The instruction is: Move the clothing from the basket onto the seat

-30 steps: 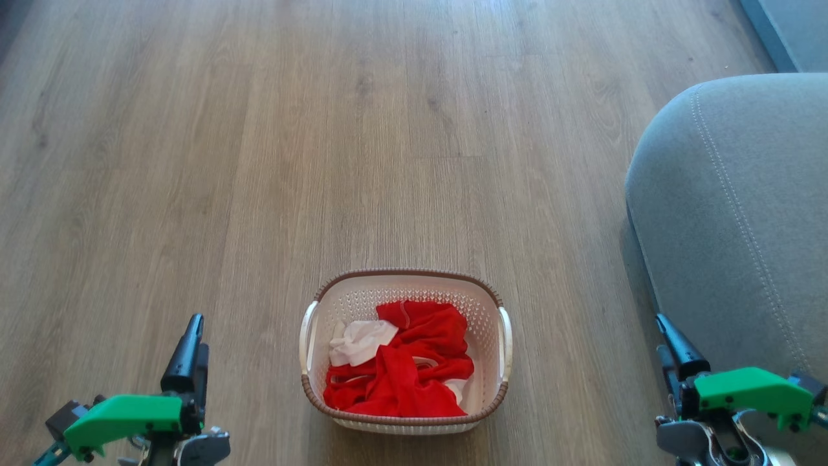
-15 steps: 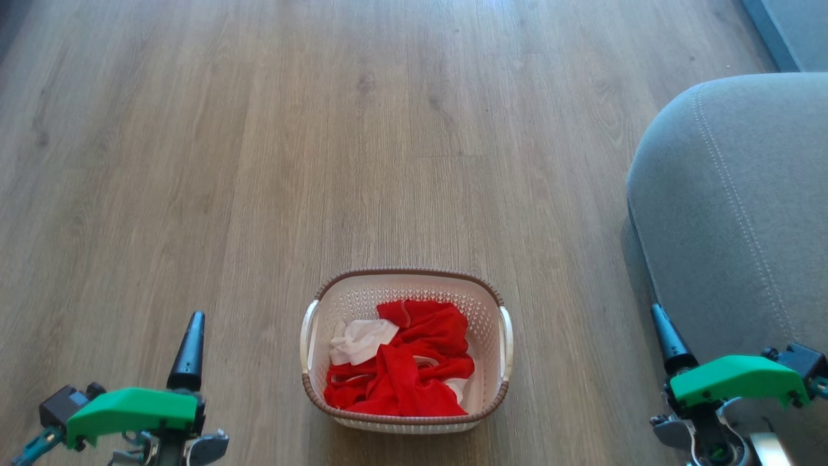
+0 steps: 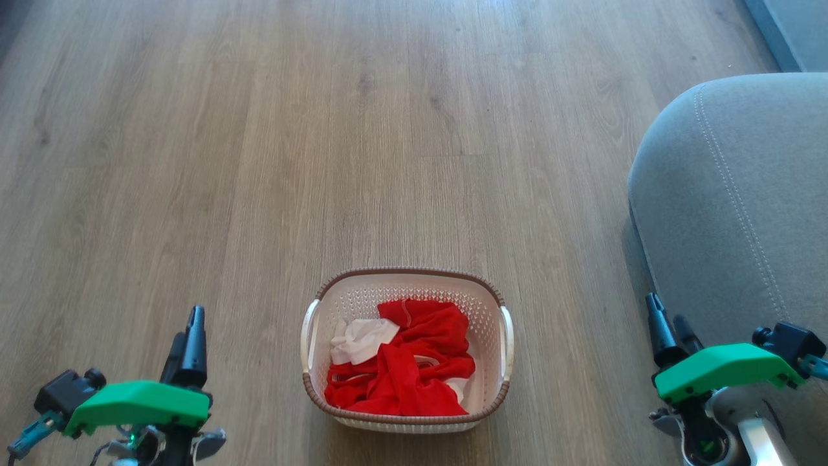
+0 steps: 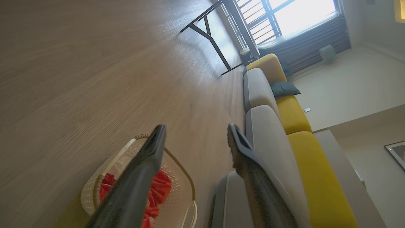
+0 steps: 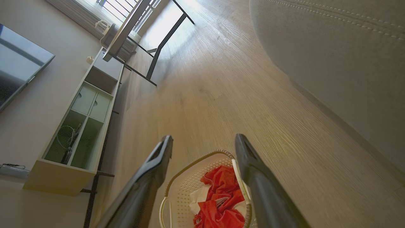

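The cream basket (image 3: 362,294) with its brown rim stands on the floor low in the middle of the head view. In it lies the clothing (image 3: 414,362), crumpled red fabric with a white piece (image 3: 359,340) at its left. The grey-blue seat (image 3: 731,194) bulges in from the right. My left gripper (image 3: 186,327) hovers open to the basket's left, nothing between its fingers. My right gripper (image 3: 665,309) is open too, between basket and seat. In the left wrist view, the open left gripper (image 4: 196,127) looks past the basket (image 4: 95,186) and clothing (image 4: 161,186). The right gripper (image 5: 204,137) points over the basket (image 5: 193,164) and clothing (image 5: 221,180).
Wood floor (image 3: 323,142) stretches ahead of the basket. A long sofa with yellow backs (image 4: 294,114) runs along the wall, and a black-legged table (image 4: 208,31) stands by the window. A low open shelf unit (image 5: 82,126) and a screen (image 5: 19,69) line the other wall.
Both wrists have turned a little: each gripper now shows two fingers in the head view. The right gripper has drifted slightly left and up. Basket and clothing have not moved.
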You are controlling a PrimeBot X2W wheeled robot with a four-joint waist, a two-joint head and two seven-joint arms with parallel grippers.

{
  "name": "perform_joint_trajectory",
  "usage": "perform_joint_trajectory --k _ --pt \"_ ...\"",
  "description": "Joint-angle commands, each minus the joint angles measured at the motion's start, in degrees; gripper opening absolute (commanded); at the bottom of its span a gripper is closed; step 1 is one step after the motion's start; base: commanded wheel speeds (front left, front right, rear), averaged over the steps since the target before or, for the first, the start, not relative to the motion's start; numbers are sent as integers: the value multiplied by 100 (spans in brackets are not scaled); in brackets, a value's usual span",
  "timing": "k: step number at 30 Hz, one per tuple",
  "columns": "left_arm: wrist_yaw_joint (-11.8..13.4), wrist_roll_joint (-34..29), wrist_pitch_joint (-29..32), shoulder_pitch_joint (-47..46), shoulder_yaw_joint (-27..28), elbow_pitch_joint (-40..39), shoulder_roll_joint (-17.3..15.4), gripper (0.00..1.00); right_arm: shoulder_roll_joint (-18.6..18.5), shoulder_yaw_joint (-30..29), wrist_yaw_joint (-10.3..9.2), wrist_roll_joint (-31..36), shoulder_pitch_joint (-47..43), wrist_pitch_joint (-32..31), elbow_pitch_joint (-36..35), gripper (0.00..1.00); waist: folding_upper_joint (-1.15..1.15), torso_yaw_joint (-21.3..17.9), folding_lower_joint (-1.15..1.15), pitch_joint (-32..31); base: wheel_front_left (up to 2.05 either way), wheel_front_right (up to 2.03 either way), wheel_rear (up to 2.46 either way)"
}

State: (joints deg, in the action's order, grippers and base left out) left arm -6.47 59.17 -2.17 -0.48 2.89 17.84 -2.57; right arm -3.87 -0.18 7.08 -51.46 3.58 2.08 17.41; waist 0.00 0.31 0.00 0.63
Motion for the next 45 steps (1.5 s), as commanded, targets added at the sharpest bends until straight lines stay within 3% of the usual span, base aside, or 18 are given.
perform_joint_trajectory --k 1,45 --pt "20 -217 -81 -324 134 -216 -20 100 -115 84 17 239 353 90 -217 100 0 0 0 0 0 0 0" --pt "58 -3191 -804 -431 67 -291 -26 100 -267 657 31 3413 677 813 -266 100 0 15 0 127 0 0 0"
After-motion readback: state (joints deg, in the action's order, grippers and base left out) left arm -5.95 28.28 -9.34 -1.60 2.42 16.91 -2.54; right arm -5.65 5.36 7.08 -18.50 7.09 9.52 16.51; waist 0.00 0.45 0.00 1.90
